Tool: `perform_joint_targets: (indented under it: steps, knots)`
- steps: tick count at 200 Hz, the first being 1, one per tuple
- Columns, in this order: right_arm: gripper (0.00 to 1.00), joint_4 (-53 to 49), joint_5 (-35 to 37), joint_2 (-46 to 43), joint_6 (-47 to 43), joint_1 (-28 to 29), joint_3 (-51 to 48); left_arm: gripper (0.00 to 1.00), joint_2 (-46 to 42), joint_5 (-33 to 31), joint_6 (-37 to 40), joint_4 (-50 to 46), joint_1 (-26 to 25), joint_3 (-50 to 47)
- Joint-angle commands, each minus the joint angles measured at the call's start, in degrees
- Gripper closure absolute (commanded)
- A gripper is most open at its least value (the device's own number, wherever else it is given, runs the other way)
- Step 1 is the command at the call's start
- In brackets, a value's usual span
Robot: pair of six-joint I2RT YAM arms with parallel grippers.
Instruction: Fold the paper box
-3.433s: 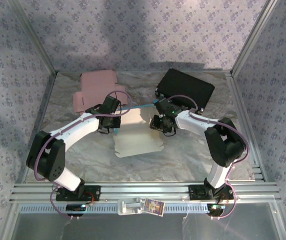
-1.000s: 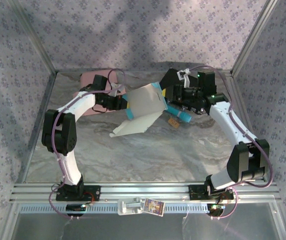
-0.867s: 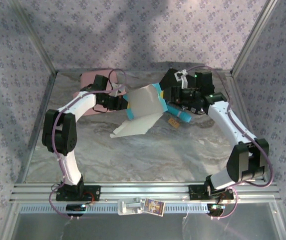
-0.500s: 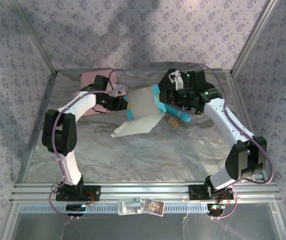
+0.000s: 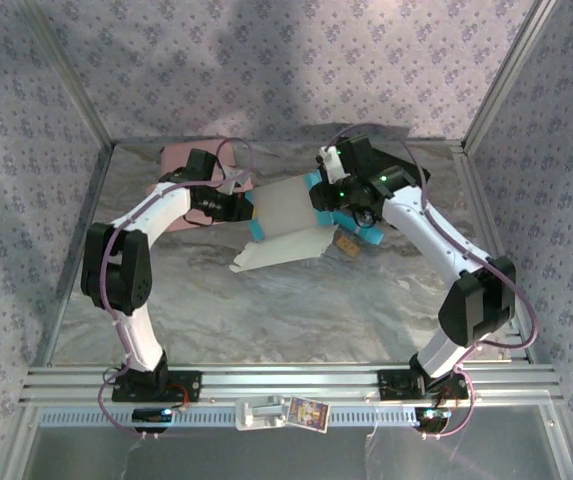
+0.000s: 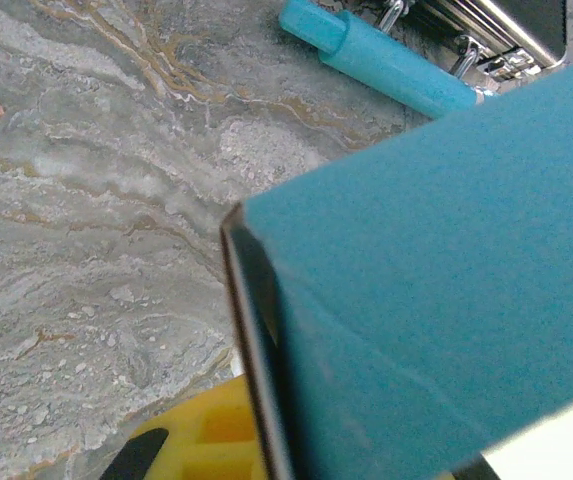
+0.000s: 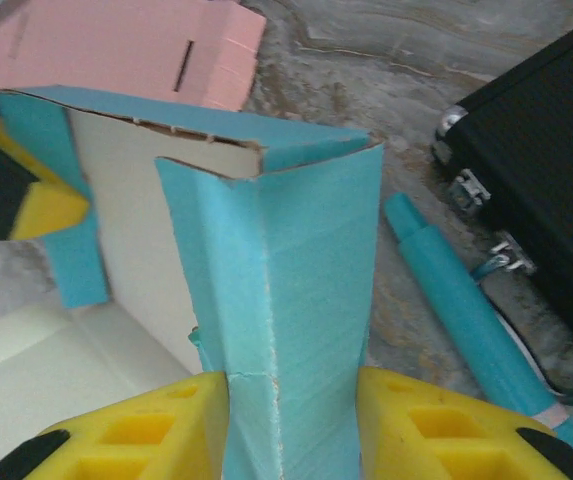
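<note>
The paper box [image 5: 288, 212], blue outside and cream inside, is held partly folded above the table between both arms. My left gripper [image 5: 250, 209] is shut on its left blue flap; in the left wrist view the blue panel [image 6: 436, 250] hides most of the jaws, with one yellow finger [image 6: 201, 440] showing below. My right gripper [image 7: 291, 425] is closing on the upright blue side wall [image 7: 301, 290], a yellow finger [image 7: 436, 430] on each side. In the top view this gripper [image 5: 322, 196] is at the box's right edge. A cream flap [image 5: 266, 256] hangs down to the table.
A pink folded box [image 5: 178, 160] lies at the back left, behind the left arm. A black case [image 7: 546, 130] stands at the back right, with a blue cylinder [image 5: 362, 231] and a small tag [image 5: 346, 243] in front of it. Metal frame rails [image 5: 266, 378] bound the table.
My right gripper has moved left onto the box's right wall and is closing on it. The box has tilted slightly flatter. My left gripper has kept its hold in place.
</note>
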Motion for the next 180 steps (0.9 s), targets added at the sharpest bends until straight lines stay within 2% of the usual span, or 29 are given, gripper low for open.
perform_joint_targets:
  steps: [1,67,112,153,180]
  knots:
    - [0.66,-5.5,10.07,3.05,-1.45,2.38,3.13,1.0,-3.45,2.05,1.42,-0.62,-0.8,0.55]
    - [1.0,-13.12,32.0,9.59,6.08,8.85,8.41,1.0,-3.25,-2.73,-0.82,-2.13,-3.73,1.82]
    - [1.0,-13.83,32.08,11.26,7.36,9.01,9.15,1.0,-4.08,-4.57,-2.18,-2.16,-4.93,1.06]
    - [0.92,-14.4,31.2,12.98,7.99,8.9,9.87,1.0,-4.44,-5.05,-2.3,-2.25,-5.11,0.4]
    - [1.0,-15.97,34.86,14.22,9.18,9.38,11.44,1.0,-4.35,-5.48,-2.61,-2.38,-5.44,0.69]
